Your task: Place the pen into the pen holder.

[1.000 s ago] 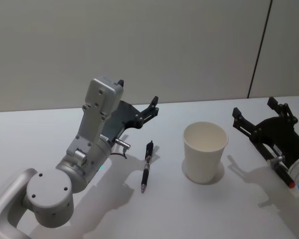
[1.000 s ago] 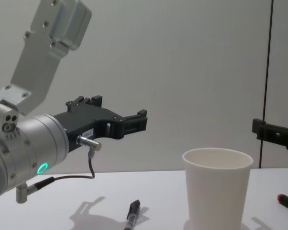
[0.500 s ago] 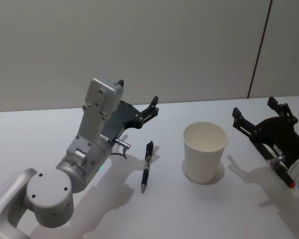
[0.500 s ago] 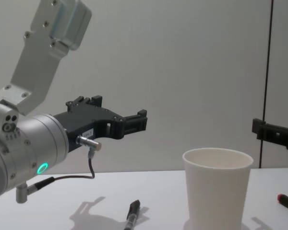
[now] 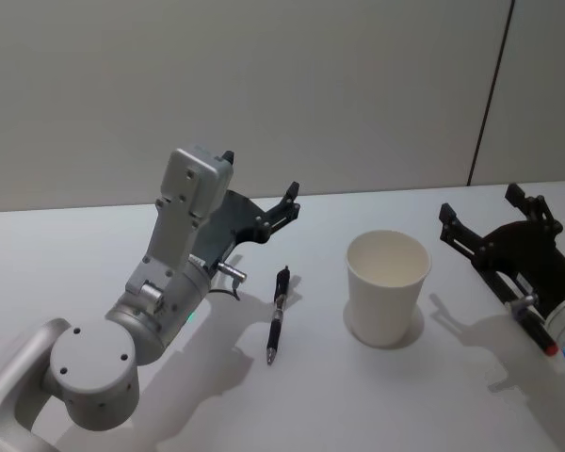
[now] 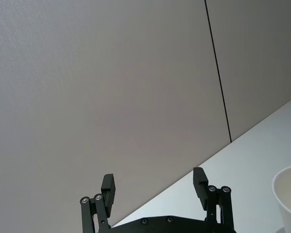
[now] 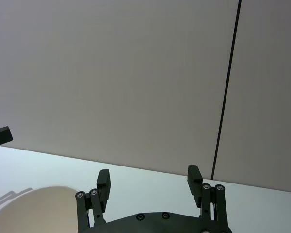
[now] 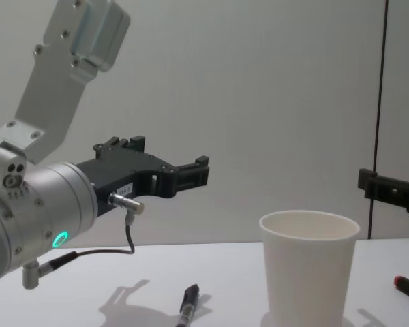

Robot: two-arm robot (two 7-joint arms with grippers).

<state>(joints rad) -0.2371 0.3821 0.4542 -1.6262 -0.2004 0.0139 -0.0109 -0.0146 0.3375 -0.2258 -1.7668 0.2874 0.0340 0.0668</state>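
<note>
Left gripper point(image 5: 260, 177) — raised above the table point(image 5: 66, 247), fingers spread, holding nothing. The pen point(image 5: 277, 314) lies flat on the table between this gripper and the upright white cup point(image 5: 387, 287). Right gripper point(image 5: 480, 203) — right of the cup, spread, empty.

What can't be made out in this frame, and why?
Chest view: the pen, near end cut off by the bottom edge.
Chest view: the pen holder, base cut off by the same edge.
Right wrist view: most of the pen holder, lost to the picture's edge and the right gripper body.
Head view: any print on the pen, too small.
</note>
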